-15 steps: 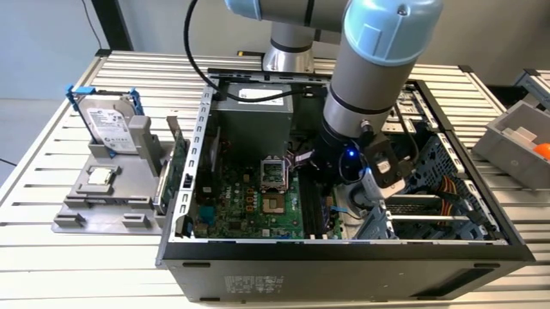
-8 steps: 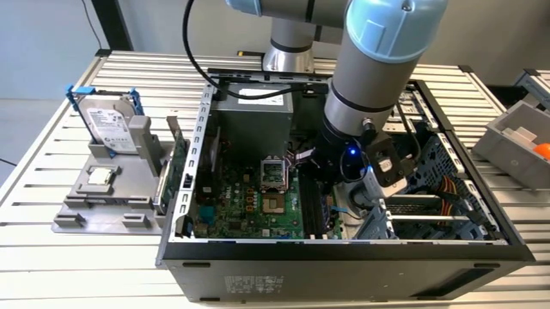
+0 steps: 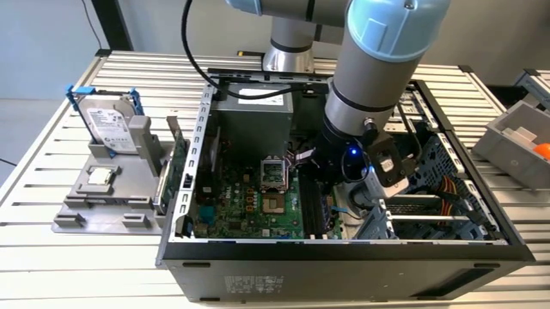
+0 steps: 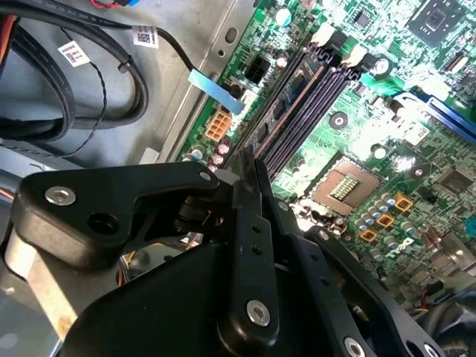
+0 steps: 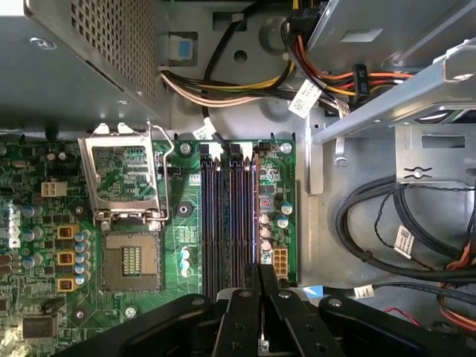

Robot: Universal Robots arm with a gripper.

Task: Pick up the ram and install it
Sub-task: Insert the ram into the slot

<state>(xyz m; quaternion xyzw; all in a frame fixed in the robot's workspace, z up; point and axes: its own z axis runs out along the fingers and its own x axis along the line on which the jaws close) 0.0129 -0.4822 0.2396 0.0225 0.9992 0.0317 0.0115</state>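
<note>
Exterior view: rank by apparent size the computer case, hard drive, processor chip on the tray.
1. Computer case, by far the largest.
2. Hard drive, standing upright in the tray.
3. Processor chip, smallest.

The case lies open on the table. Off its exterior-view left side, a tray holds the hard drive. Inside, the gripper is at the slots, beside the socket.

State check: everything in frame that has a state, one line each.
Bluish-green ram stick: in the outermost slot, one end between the fingers.
Gripper: fingers shut on the ram.
Silver processor socket: open, empty.
Black computer case: side open.
Silver hard drive: upright in grey holder.
</note>
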